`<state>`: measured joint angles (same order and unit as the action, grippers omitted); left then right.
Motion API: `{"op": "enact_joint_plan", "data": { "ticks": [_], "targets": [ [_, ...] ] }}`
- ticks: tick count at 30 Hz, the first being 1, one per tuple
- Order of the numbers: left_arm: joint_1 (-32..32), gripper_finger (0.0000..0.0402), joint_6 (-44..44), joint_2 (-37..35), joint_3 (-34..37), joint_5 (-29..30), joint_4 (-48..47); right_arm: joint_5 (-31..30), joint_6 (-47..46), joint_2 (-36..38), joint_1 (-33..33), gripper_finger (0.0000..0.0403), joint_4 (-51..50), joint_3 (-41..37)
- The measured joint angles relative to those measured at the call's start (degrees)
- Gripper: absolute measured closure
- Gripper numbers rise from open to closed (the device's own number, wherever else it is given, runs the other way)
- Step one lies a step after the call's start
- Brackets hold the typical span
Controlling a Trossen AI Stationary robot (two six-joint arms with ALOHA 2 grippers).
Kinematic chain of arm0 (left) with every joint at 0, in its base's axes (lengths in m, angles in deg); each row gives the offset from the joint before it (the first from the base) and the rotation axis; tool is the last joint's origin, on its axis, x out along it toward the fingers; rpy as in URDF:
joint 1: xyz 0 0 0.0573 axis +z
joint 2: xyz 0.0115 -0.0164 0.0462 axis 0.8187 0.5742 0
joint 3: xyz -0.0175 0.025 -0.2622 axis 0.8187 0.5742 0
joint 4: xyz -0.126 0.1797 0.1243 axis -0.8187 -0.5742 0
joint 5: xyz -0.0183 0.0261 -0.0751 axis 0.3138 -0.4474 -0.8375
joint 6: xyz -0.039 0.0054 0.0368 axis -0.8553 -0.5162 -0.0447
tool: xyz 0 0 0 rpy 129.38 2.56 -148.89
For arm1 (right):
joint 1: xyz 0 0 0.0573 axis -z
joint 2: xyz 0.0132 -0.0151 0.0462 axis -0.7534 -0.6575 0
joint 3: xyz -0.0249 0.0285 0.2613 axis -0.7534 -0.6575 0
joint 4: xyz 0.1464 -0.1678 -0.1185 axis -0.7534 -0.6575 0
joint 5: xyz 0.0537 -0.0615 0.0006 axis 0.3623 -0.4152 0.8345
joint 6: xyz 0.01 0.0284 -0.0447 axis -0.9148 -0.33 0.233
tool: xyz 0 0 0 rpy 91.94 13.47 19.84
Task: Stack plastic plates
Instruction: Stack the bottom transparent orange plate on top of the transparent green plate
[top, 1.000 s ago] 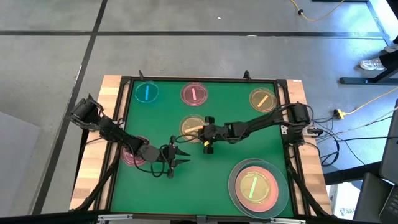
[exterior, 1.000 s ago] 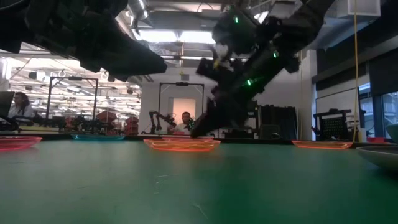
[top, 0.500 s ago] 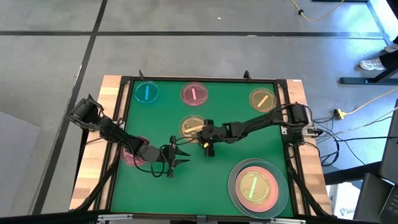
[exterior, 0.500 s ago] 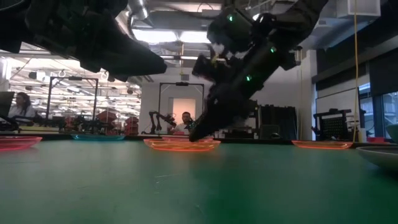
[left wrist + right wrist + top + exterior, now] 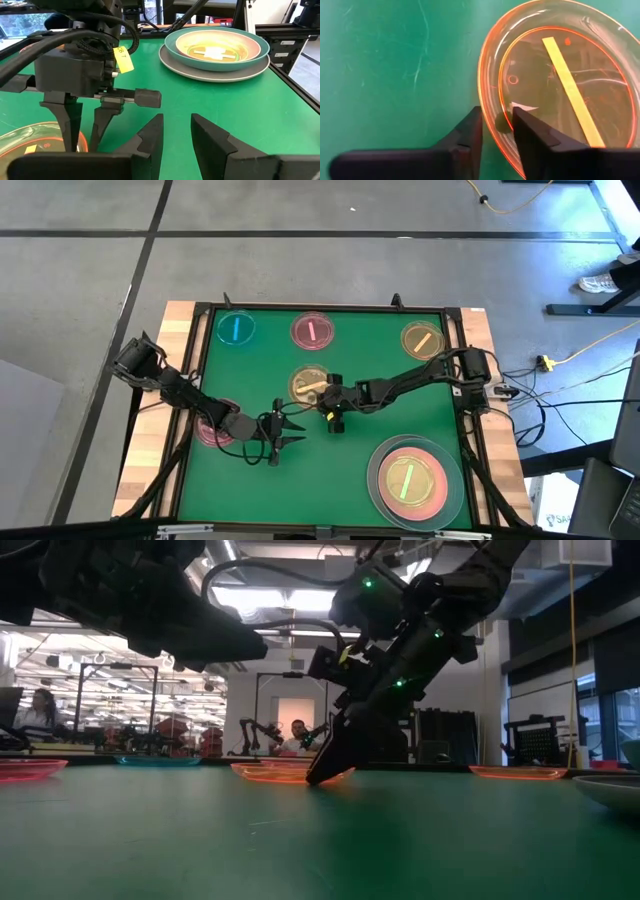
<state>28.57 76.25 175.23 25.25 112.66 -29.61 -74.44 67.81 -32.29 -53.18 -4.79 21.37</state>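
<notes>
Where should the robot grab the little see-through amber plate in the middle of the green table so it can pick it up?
By its thin raised rim. The amber plate lies flat on the green table, so only the edge gives something to pinch. Coming down from above, one jaw inside the rim and one outside, looks best. The right gripper is already lined up that way at the rim, jaws open.

Glossy translucent amber plastic plate (image 5: 555,95), matt green table mat (image 5: 395,415) — faintly scuffed, pale wooden table edge (image 5: 148,442), matt black gripper fingers (image 5: 530,132).
</notes>
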Motion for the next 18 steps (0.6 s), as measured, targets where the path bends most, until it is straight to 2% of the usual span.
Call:
{"op": "enact_joint_plan", "data": {
  "ticks": [8,12,18],
  "targets": [
    [0.02,0.031,0.01,0.0,0.0,0.0,-0.04,-1.62,1.24,1.9,-0.67,0.0393,-2.47,-0.22],
    [-0.05,0.031,0.01,0.0,-0.02,0.0,-0.01,-4.75,1.3,6.63,-2.75,0.0397,-5.05,-0.25],
    [-0.05,0.031,-0.04,0.0,-0.02,0.0,-0.01,-5.33,-2.01,16.52,-6.76,0.0399,-13.15,-0.22]
  ]
}}
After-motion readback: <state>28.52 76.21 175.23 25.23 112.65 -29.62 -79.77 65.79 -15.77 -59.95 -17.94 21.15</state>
